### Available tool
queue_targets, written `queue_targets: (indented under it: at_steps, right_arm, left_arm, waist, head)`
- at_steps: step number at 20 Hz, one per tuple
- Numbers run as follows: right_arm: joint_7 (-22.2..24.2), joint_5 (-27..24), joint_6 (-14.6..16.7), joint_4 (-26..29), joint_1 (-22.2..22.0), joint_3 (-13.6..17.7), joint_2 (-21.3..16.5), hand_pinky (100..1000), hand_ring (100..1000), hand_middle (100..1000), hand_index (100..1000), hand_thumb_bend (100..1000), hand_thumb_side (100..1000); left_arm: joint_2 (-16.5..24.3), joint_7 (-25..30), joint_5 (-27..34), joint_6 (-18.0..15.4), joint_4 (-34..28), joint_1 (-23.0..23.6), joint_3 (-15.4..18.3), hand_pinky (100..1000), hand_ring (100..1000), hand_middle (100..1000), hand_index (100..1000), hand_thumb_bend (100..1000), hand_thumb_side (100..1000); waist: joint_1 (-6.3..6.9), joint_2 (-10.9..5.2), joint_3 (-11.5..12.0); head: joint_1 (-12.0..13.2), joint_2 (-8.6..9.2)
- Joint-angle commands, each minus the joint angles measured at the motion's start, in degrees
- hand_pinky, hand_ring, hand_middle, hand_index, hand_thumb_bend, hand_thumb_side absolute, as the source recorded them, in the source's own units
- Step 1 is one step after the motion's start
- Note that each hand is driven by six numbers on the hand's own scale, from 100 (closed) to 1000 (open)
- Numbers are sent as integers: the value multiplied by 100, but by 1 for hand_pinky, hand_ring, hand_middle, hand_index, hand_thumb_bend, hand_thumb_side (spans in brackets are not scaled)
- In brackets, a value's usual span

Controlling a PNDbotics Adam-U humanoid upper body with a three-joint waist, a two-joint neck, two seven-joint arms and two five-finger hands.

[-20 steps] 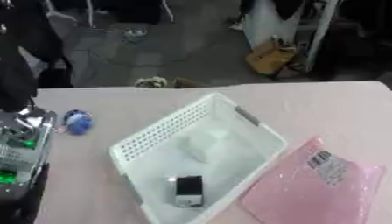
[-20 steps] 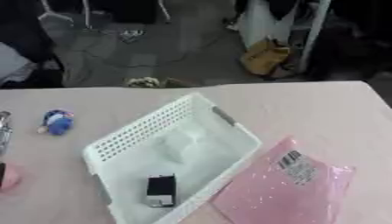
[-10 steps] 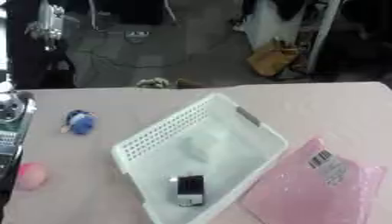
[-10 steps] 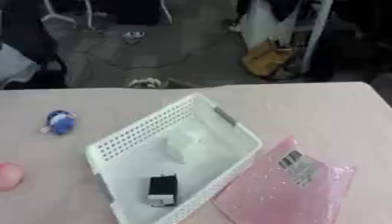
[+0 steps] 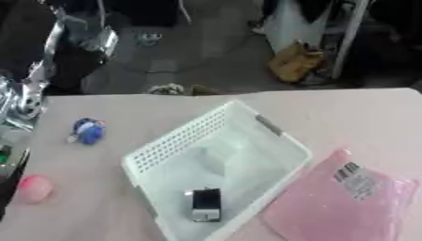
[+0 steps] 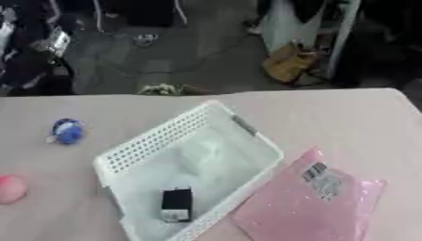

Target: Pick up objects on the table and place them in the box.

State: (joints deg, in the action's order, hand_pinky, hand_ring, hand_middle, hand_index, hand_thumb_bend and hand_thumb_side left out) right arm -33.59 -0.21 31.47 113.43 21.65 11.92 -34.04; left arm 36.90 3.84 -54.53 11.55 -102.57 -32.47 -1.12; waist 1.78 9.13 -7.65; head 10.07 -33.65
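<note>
Left arm seen pulled back to the left edge, pink ball (image 5: 35, 188) now uncovered | left hand (image 5: 23, 99) finger state cannot be told | black item (image 6: 175, 204) lies in white basket (image 5: 272, 133) | blue toy (image 5: 86, 131), pink pouch (image 6: 309, 204) on desk (image 6: 346, 113)

One basket (image 5: 169, 146), one black item (image 5: 205, 204), one pink pouch (image 5: 338, 207), two small toys (image 5: 86, 131).

1. Looks like a lab or workshop test area, not a home.
2. Pale pink bench (image 6: 346, 117) set on a bare grey concrete floor (image 6: 206, 56).
3. Loose cables (image 5: 223, 47) across the floor.
4. Brown bag (image 5: 295, 63) by white frame legs (image 5: 350, 40).
</note>
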Motion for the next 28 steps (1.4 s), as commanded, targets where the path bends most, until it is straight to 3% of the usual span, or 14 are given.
queue_targets:
  at_steps: [1,5,12,16,19,25,26,28]
  right_arm:
    - [-54,45,26,116,81,7,-176,770,824,766,804,100,1000]
    - [-63,55,16,116,91,5,-176,770,824,766,804,100,1000]
    - [-80,78,-4,116,96,2,-170,771,824,766,803,100,1000]
    - [-92,86,-25,116,99,-4,-169,771,823,766,800,100,1000]
    - [-106,96,-38,116,96,-6,-173,772,824,766,799,100,1000]
    - [-124,119,-61,116,96,-10,-168,773,823,766,798,100,1000]
    - [-128,123,-63,116,93,-8,-168,773,823,765,797,100,1000]
    - [-135,131,-66,116,88,-4,-167,773,823,765,796,100,1000]
  left_arm:
    - [306,542,-276,-10,325,-191,-116,811,932,929,1000,479,1000]
    - [371,1178,-594,-1,910,-379,-231,845,958,943,1000,483,1000]
    - [355,1603,-827,-33,1777,-570,-376,875,975,955,1000,504,1000]
    - [426,2065,-874,-208,2455,-714,-577,997,1000,1000,1000,698,1000]
    - [447,2370,-909,-287,2760,-797,-601,1000,1000,1000,1000,701,1000]
    - [366,2535,-855,-105,3376,-864,-537,1000,1000,1000,1000,721,1000]
    - [360,2544,-860,-52,3516,-856,-501,1000,1000,1000,1000,789,1000]
    - [338,2526,-872,23,3781,-872,-437,1000,1000,1000,1000,796,1000]
  waist:
    - [75,-179,-18]
    - [88,-184,-44]
    - [104,-183,-73]
    - [131,-194,-83]
    - [144,-201,-76]
    - [155,-203,-75]
    - [153,-199,-76]
    - [151,-193,-78]
  head:
    - [39,29]
    - [72,25]
    - [101,19]
    - [128,6]
    - [134,-18]
    - [136,-46]
    - [142,-45]
    - [156,-46]
